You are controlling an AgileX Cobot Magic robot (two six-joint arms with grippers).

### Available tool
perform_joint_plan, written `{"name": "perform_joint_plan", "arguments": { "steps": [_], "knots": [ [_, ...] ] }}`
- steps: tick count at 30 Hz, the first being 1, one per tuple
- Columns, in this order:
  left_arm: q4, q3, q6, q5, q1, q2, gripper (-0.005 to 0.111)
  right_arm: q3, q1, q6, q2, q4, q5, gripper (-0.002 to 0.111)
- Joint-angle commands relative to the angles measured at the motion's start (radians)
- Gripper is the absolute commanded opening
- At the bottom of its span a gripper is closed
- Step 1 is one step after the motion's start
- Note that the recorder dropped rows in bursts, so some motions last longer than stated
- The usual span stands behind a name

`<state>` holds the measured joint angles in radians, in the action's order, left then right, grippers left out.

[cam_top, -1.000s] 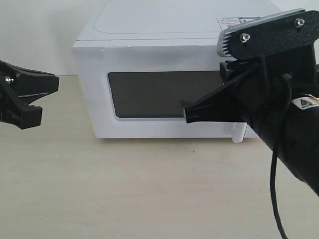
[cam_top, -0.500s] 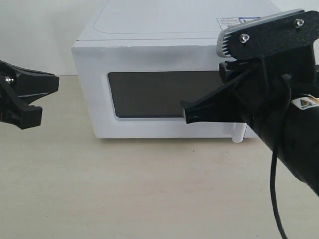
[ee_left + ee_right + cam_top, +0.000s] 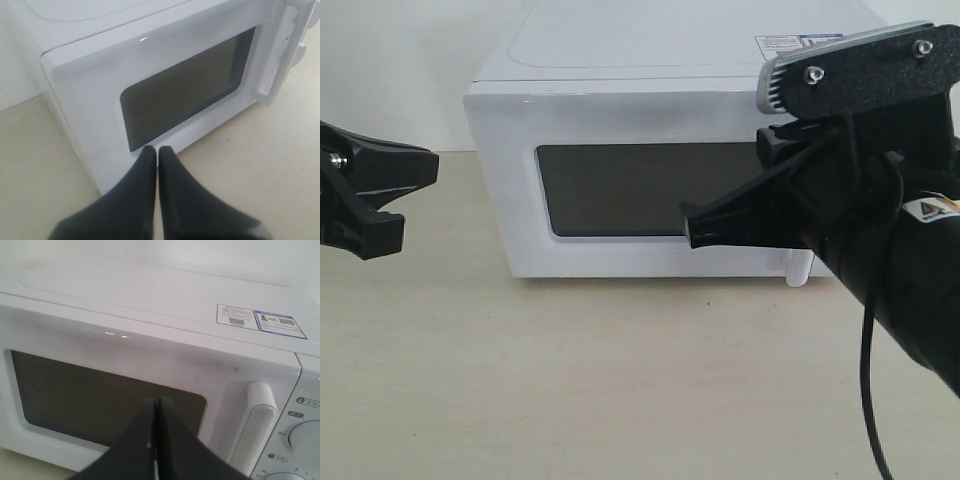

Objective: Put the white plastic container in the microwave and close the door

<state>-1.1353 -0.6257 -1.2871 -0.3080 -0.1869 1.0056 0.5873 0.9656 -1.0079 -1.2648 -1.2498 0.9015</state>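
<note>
White plastic container: nowhere to be seen in any view; maybe behind the dark window, maybe off to one side; impossible to tell. Microwave (image 3: 650, 110) square on the counter (image 3: 620, 380), door (image 3: 620, 190) shut flush, bar handle (image 3: 255, 427) just beside the dials (image 3: 306, 436).

Right hand (image 3: 156, 402) empty, fingers pressed together, tip hovering in front of the window, near the handle but apart from it. Left hand (image 3: 157, 152) likewise closed on nothing, held off to the left of the oven, pointing toward the door's lower corner without touching it.

Probably at the end of the job, door already closed, if the box has gone in. To do it well:

- Spread the right fingers first, then slip one behind the bar rather than pinching its face.
- Back the right hand away from the door, not across the handle; otherwise likely to pull the door open again.
- Keep the left hand clear of the door and the casing.
- Leave the door shut flush.
</note>
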Motion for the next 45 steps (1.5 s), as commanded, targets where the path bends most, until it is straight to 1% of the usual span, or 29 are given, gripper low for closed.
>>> {"name": "perform_joint_plan", "arguments": {
  "steps": [1, 9, 12, 17, 18, 21, 24, 27, 33, 37, 42, 45],
  "knots": [
    [-0.004, -0.006, -0.003, -0.002, -0.004, 0.001, 0.004, -0.001, 0.002, -0.002, 0.013, -0.002, 0.01, 0.0],
    [-0.004, -0.006, -0.003, -0.002, -0.004, 0.001, 0.004, -0.001, -0.004, -0.002, 0.117, -0.002, -0.052, 0.0],
    [-0.004, -0.006, -0.003, -0.002, -0.004, 0.001, 0.004, -0.001, -0.048, -0.004, 0.187, -0.002, -0.161, 0.0],
    [-0.004, -0.006, -0.003, -0.002, -0.004, 0.001, 0.004, -0.001, -0.208, -0.034, 0.325, -0.002, -0.443, 0.0],
    [-0.004, -0.006, -0.003, -0.002, -0.004, 0.001, 0.004, -0.001, -0.257, -0.049, 0.36, -0.002, -0.516, 0.0],
    [-0.004, -0.006, -0.003, -0.002, -0.004, 0.001, 0.004, -0.001, -0.372, -0.066, 0.443, -0.002, -0.651, 0.0],
    [-0.004, -0.006, -0.003, -0.002, -0.004, 0.001, 0.004, -0.001, -0.477, -0.085, 0.525, -0.002, -0.727, 0.0],
    [-0.004, -0.006, -0.003, -0.002, -0.004, 0.001, 0.004, -0.001, -0.568, -0.09, 0.603, -0.002, -0.741, 0.0],
    [-0.004, -0.006, -0.003, -0.002, -0.004, 0.001, 0.004, -0.065, -0.686, -0.101, 0.746, 0.002, -0.731, 0.0],
    [-0.004, -0.006, -0.003, -0.002, -0.004, 0.001, 0.004, -0.15, -0.717, -0.101, 0.825, 0.002, -0.725, 0.0],
    [-0.004, -0.006, -0.003, -0.002, -0.004, 0.001, 0.004, -0.263, -0.718, -0.101, 0.921, 0.002, -0.72, 0.0],
    [-0.004, -0.006, -0.003, -0.002, -0.004, 0.001, 0.004, -0.313, -0.718, -0.101, 0.941, 0.002, -0.718, 0.0]
  ]
}}
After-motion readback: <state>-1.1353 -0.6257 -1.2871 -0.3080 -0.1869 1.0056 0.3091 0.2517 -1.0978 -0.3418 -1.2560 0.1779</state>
